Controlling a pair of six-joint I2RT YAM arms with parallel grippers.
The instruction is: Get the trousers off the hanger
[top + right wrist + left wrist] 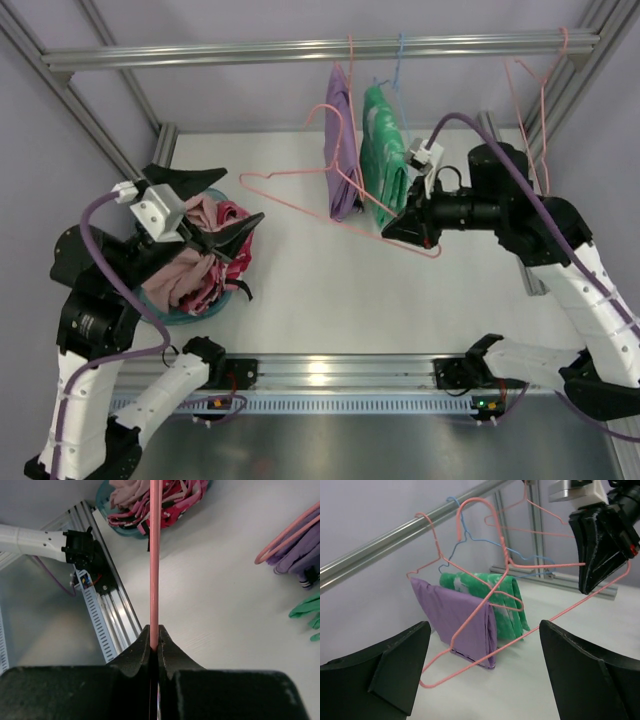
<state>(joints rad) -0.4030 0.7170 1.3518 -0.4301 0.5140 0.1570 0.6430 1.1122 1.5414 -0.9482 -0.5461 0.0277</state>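
I'm looking down at a white table (pixel 330 290) under soft, even light, boxed in by a frame of silver metal bars. One long rail (pixel 300 48) crosses overhead at the far side, and slanted posts (pixel 70 100) run down from it at the left and right. The walls (pixel 30 170) behind are plain, pale lilac-grey. Along the near edge I see a grooved metal beam (pixel 330 368) with a bright glare spot at its middle. Below that is a dull steel sheet (pixel 400 450).
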